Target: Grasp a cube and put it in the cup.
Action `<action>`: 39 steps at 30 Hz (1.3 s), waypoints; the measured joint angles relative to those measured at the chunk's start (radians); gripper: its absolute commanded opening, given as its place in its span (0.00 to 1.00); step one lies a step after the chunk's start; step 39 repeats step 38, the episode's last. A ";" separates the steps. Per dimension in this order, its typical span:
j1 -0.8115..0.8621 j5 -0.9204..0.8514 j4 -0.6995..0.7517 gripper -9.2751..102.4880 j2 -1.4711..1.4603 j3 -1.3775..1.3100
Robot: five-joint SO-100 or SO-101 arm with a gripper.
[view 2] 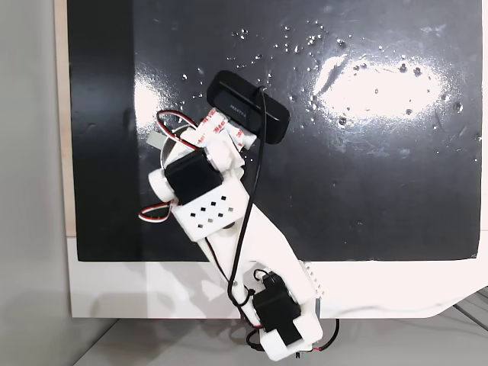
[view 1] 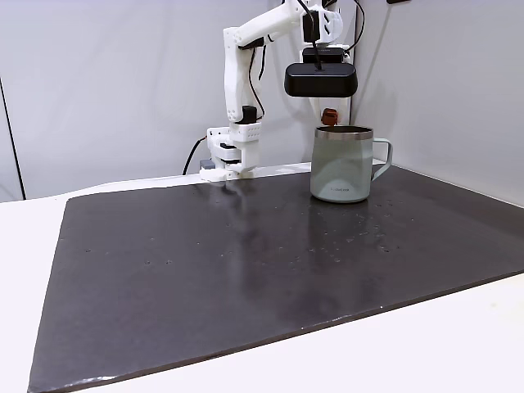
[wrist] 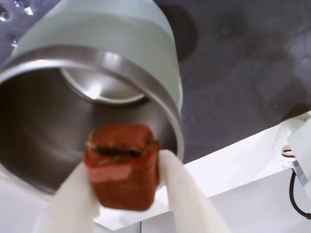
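In the wrist view, the claw (wrist: 127, 177) was closed on the cube (wrist: 123, 165), with one pale finger (wrist: 73, 199) on each side of it. The reddish-brown cube hung directly over the open mouth of the cup (wrist: 121, 63), and the shiny metal inside of the cup was visible behind it. Beyond the cup lay the dark mat (wrist: 243, 73) of the surface. In a fixed view from the front, the cup (view 1: 341, 164) stood upright on the mat (view 1: 246, 270) near its far edge, toward the far right corner, with its handle pointing to the right. The cube (view 1: 329, 115) was just above the metal rim, held under the white arm (view 1: 246, 74). In a fixed view from above, the arm (view 2: 221, 198) reached over the near left part of the mat (view 2: 366, 168) and covered the cup almost completely.
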 measured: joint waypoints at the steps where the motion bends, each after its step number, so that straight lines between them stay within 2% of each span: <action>1: 0.002 0.005 0.000 0.09 -0.006 0.000; 5: -0.028 0.014 0.000 0.11 -0.012 -0.018; 8: -0.034 0.018 0.000 0.28 -0.014 -0.020; 12: -0.025 0.040 0.000 0.36 -0.014 -0.020; 39: -0.098 0.164 0.000 0.34 -0.014 -0.048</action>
